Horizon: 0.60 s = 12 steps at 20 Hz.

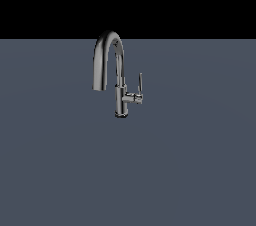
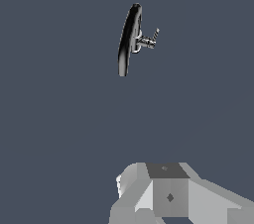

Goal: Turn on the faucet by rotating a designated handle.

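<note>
The faucet (image 1: 120, 97) is a dark-chrome gooseneck tap standing on the grey floor, its arched spout (image 1: 107, 50) curving towards the exterior view's left. The handle (image 1: 140, 82) is a thin lever standing upright on a short stub (image 1: 134, 98) on the exterior view's right of the body. The wrist view shows the faucet (image 2: 128, 39) from above with the handle (image 2: 155, 33) beside it. Only the grey body of my gripper (image 2: 168, 200) shows, at that picture's edge, far from the faucet. Its fingers are not visible. The arm is out of the exterior view.
A flat grey-blue floor (image 1: 190, 170) spreads around the faucet, with a black background (image 1: 200, 0) behind it.
</note>
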Each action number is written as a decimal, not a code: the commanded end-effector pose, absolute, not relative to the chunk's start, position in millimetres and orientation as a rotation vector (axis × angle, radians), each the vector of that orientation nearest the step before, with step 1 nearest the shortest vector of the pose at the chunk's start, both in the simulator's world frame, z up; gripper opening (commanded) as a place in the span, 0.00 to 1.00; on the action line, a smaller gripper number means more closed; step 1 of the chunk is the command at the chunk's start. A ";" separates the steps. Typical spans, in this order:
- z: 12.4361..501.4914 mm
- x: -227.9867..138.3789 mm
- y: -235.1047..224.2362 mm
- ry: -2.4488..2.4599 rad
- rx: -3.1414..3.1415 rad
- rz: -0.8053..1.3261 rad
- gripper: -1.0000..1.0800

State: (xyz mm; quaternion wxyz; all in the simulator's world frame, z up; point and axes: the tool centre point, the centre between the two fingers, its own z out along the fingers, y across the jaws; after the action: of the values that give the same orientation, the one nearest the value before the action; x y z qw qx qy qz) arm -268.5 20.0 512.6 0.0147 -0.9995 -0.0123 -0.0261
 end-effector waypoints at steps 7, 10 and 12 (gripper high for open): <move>511.9 -263.1 20.1 -0.016 -3.098 -0.064 0.00; 511.0 -256.2 20.2 0.012 -3.081 -0.042 0.00; 510.0 -250.1 20.2 0.037 -3.066 -0.022 0.00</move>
State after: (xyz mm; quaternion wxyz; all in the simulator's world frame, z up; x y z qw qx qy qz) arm -254.5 20.2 510.9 0.0324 -0.9994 0.0063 -0.0118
